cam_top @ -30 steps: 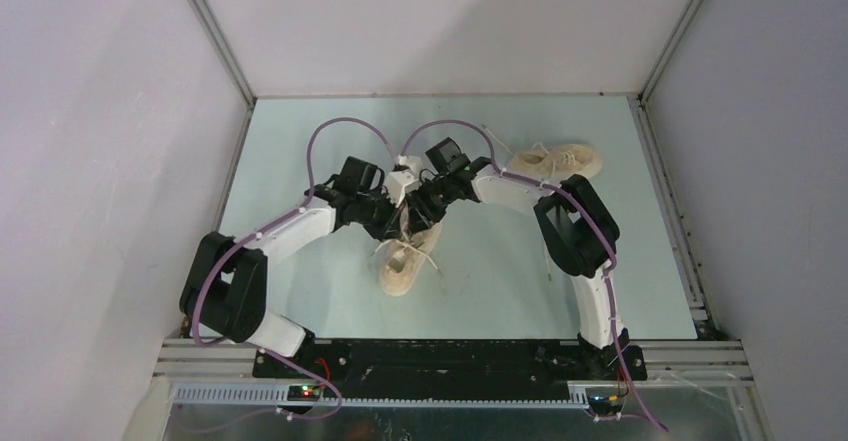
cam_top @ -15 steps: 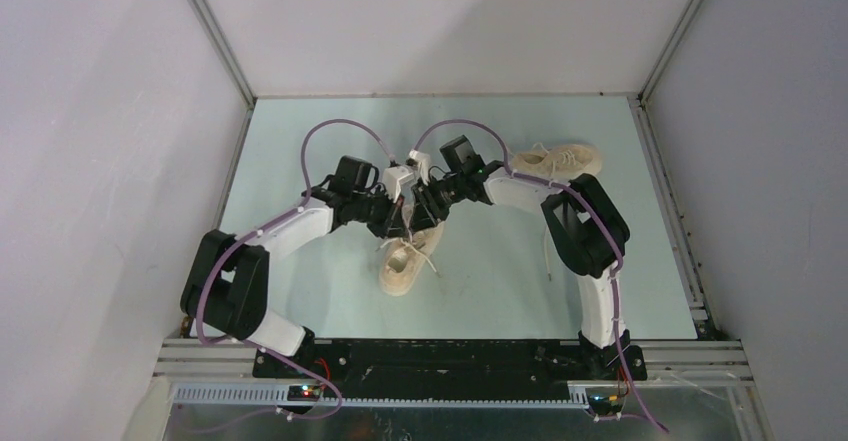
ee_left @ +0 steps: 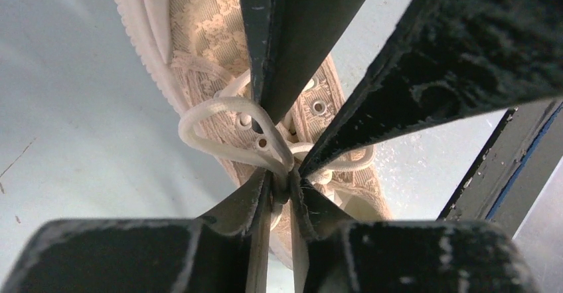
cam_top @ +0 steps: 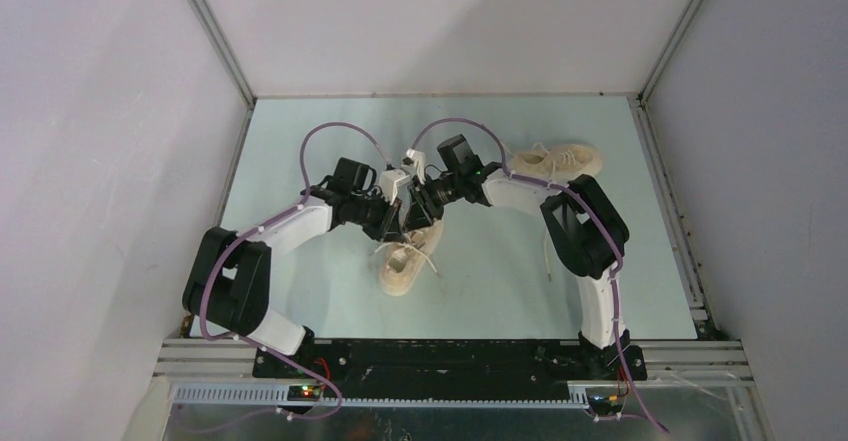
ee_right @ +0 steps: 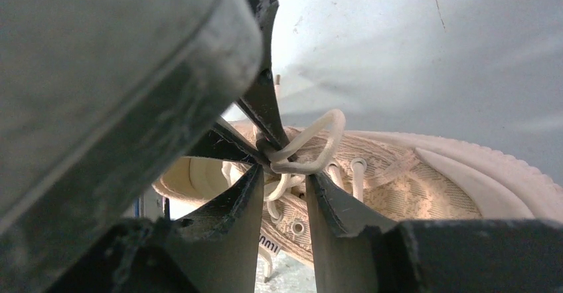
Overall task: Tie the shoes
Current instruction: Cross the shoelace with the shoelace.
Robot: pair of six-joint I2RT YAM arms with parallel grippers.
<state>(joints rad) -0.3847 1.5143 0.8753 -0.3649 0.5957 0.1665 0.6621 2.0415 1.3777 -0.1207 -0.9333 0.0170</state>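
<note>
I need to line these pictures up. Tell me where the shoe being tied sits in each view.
Top external: the shoe lies near the picture's centre, its far end covered.
Left wrist: the shoe fills the upper centre, toe upward.
Right wrist: the shoe runs across the lower right, toe rightward.
Shared landmark: its white lace loop, plain in both wrist views, hidden in the top view.

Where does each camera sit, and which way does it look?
Top: above and behind, looking down at the table; both arms show, meeting over a shoe.
Left wrist: on that arm, looking past its own fingers at a lace loop.
Right wrist: the same, past its own fingers.
Shared: both wrist views show that loop.
</note>
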